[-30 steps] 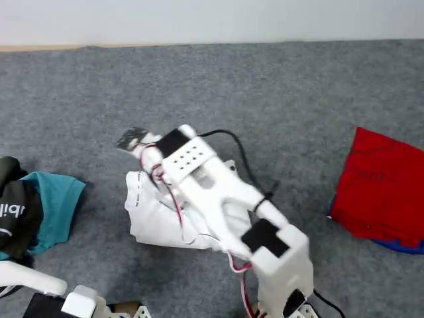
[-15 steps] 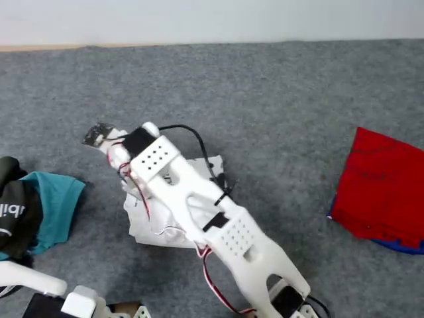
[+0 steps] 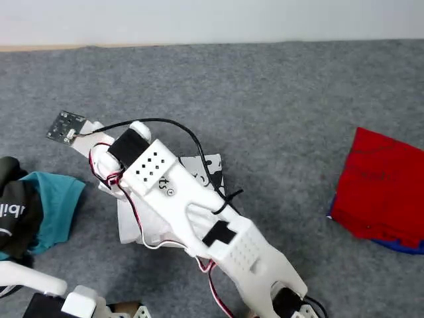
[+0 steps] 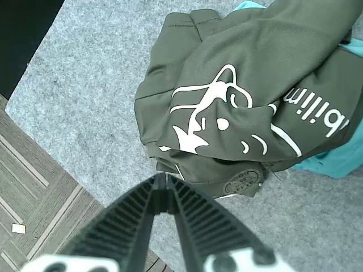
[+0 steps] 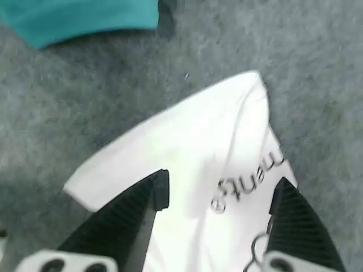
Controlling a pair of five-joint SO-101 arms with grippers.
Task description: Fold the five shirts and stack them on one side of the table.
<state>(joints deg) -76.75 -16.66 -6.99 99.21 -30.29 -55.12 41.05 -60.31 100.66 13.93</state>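
Since a second ago, the right arm (image 3: 199, 212) has stretched out low across the grey table (image 3: 278, 99), reaching from the near edge towards the far left. Its wrist has swung further left and now sits past the far-left corner of the white shirt (image 3: 136, 225). The white shirt lies crumpled in much the same spot, left of centre, partly under the arm. The left arm (image 3: 33, 281) has stayed at the near left corner.

There are five shirts. One is white. One teal shirt (image 3: 56, 199) lies at the left edge, near the white one but apart from it. One dark shirt with white print (image 3: 13, 205) is heaped on top of the teal one. One red shirt (image 3: 381, 185) lies folded at the right edge, on top of one blue shirt (image 3: 404, 246) that peeks out beneath it.

There are two grippers. The right gripper (image 5: 221, 187) has its jaws spread wide, one either side of a fold of the white shirt (image 5: 198, 153), not pinching it. The left gripper (image 4: 165, 184) has its jaws clenched together with nothing between them, hanging above the dark shirt (image 4: 244, 96).
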